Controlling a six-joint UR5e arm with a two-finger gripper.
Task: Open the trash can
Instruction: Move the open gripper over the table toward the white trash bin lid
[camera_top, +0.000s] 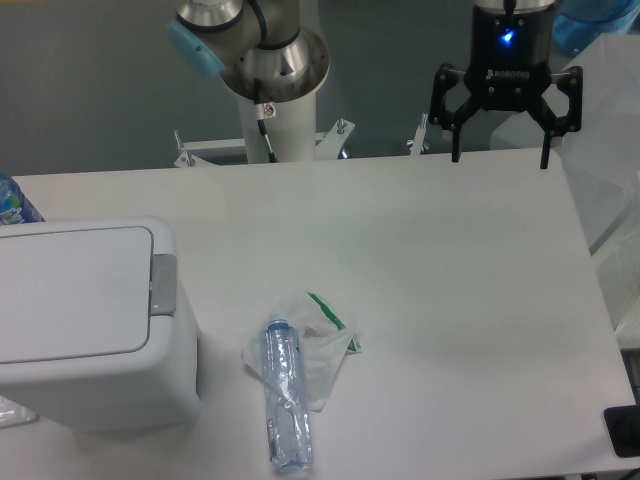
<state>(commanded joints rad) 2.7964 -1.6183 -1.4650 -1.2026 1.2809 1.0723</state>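
Note:
The trash can is a large white box-shaped bin at the table's front left. Its flat lid is down, and a small grey push-button latch sits on its right edge. My gripper hangs at the far right of the table, high above the surface. Its two black fingers are spread wide apart with nothing between them. It is far from the bin, well to the right and behind it.
A crushed clear plastic bottle with a blue cap lies on a white wrapper just right of the bin. The arm's base stands at the back centre. A blue-labelled object peeks in behind the bin. A black object sits at the right edge.

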